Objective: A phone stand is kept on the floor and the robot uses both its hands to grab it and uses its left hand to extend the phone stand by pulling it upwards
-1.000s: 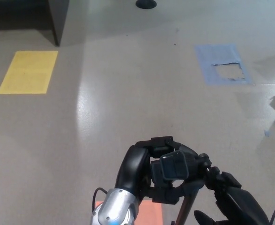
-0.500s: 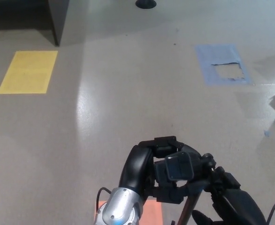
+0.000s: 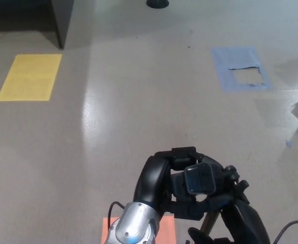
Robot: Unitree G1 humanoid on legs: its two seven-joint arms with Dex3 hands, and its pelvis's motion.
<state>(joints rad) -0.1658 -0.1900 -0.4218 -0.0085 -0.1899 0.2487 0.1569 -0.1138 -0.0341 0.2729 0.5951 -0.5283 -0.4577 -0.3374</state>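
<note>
**Counting what is here**

There are two robot hands: one left hand (image 3: 161,185) and one right hand (image 3: 242,218). There is one phone stand (image 3: 202,185). The floor has three colored patches: one yellow patch (image 3: 29,77), one blue patch (image 3: 240,68) and one orange patch (image 3: 161,230). There is one round black base (image 3: 158,3) at the top.

Left hand (image 3: 181,180): black, blocky casing.
Left wrist (image 3: 133,229): silver-grey metal cuff below the fingers, small blue mark on it.
Left cable (image 3: 113,207): thin, black, looping beside the cuff.
Right hand (image 3: 240,216): black, smooth, rounded.
Right cable (image 3: 291,226): thin, black, curving at the outer side.
</note>
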